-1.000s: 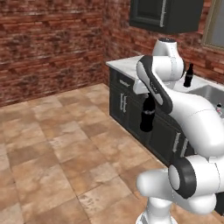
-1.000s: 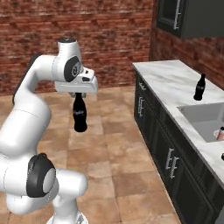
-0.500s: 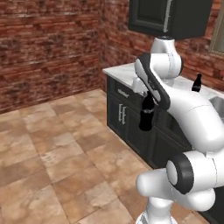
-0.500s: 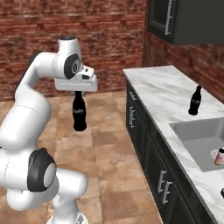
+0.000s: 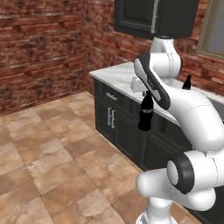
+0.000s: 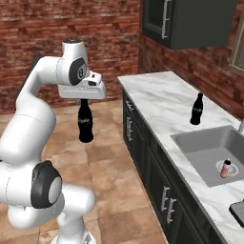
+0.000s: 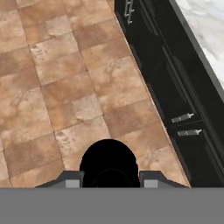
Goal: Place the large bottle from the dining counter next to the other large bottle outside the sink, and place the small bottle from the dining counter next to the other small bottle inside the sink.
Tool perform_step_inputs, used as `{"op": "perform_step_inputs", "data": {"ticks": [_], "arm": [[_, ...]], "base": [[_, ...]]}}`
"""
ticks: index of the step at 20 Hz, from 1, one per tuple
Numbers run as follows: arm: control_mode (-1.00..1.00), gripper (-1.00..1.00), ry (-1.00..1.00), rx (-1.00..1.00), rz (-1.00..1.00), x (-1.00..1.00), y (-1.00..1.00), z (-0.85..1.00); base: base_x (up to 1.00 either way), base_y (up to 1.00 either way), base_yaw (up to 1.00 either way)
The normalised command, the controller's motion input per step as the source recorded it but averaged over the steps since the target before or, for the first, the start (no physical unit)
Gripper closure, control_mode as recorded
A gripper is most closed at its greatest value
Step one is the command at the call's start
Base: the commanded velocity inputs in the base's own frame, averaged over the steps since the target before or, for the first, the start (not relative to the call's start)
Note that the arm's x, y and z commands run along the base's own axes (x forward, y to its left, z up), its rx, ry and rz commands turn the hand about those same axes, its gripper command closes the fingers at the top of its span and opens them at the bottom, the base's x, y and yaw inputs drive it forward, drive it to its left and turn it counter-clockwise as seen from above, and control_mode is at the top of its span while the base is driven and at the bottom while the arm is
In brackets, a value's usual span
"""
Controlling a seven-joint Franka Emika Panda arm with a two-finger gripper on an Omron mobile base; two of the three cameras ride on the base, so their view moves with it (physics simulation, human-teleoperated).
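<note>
One large bottle hangs pinched in the gripper over the floor; next it must travel right to the other large bottle beside the sink.

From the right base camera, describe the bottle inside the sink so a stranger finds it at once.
Follow the white veined marble counter to the rectangular grey steel sink cut into it. On the basin floor stands a short pale pink bottle with a dark cap. The tall black cola bottle stands outside, on the marble.
</note>
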Motion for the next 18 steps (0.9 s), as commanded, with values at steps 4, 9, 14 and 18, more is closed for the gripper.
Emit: {"op": "perform_step_inputs", "data": {"ticks": [4, 9, 14, 18], "arm": [[1.00, 1.00, 0.00, 0.00, 0.00, 0.00, 0.00, 0.00], [1.00, 1.00, 0.00, 0.00, 0.00, 0.00, 0.00, 0.00], [1.00, 1.00, 0.00, 0.00, 0.00, 0.00, 0.00, 0.00], [1.00, 1.00, 0.00, 0.00, 0.00, 0.00, 0.00, 0.00]], "base": [[0.00, 0.00, -0.25], [0.00, 0.00, -0.25], [0.00, 0.00, -0.25], [0.00, 0.00, -0.25]]}}
